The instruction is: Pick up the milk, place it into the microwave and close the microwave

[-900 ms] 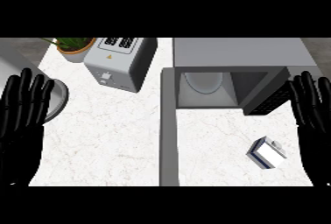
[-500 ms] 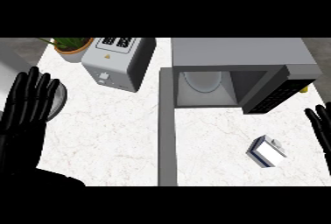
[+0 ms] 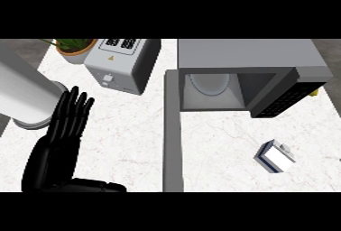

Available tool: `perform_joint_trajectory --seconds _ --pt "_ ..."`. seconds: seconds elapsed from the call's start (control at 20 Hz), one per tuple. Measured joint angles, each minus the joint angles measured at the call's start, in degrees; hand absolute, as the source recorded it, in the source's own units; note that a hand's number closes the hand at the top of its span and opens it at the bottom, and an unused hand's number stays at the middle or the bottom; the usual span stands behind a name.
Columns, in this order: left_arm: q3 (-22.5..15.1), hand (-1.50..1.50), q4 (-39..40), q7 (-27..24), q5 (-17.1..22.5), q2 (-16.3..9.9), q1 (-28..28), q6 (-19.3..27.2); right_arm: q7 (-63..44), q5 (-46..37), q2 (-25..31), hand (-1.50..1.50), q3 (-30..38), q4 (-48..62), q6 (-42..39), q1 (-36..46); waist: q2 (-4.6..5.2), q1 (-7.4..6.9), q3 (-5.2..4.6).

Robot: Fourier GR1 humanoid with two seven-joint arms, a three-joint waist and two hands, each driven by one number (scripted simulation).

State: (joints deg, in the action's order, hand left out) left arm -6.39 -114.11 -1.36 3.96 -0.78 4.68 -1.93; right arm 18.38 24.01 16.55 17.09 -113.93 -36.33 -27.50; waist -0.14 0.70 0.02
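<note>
The milk [image 3: 274, 156], a small white and blue carton, lies on the marble counter at the lower right, in front of the microwave. The grey microwave [image 3: 246, 58] stands at the back right with its cavity [image 3: 212, 90] showing. Its door [image 3: 172, 135] is swung wide open toward me, reaching the view's lower edge. My left hand [image 3: 58, 140] is at the lower left, open with fingers straight and pointing up, holding nothing, far from the milk. My right hand does not show.
A silver toaster [image 3: 123, 63] stands at the back, left of the microwave, with a potted plant [image 3: 75, 47] beside it. A pale grey cylinder [image 3: 23, 94] stands at the left edge, just behind my left hand. Something small and yellow [image 3: 313, 92] peeks out right of the microwave.
My right hand has dropped away to the right and left the view. My left hand has shifted right, farther in from the left edge. The milk has not moved.
</note>
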Motion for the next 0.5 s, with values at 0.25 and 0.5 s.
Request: perform_joint_trajectory --seconds 0.25,0.5 --pt "-7.3 -1.5 0.2 -3.3 -3.2 0.5 3.3 4.5 3.7 -4.2 -1.3 -1.5 2.9 4.8 -3.5 -2.3 0.03 -0.25 0.0" --pt "-10.8 -1.5 0.5 -7.7 -4.0 0.7 7.8 5.4 7.0 -10.4 -2.9 -1.5 3.6 9.2 -3.0 -2.2 0.03 -0.47 0.0"
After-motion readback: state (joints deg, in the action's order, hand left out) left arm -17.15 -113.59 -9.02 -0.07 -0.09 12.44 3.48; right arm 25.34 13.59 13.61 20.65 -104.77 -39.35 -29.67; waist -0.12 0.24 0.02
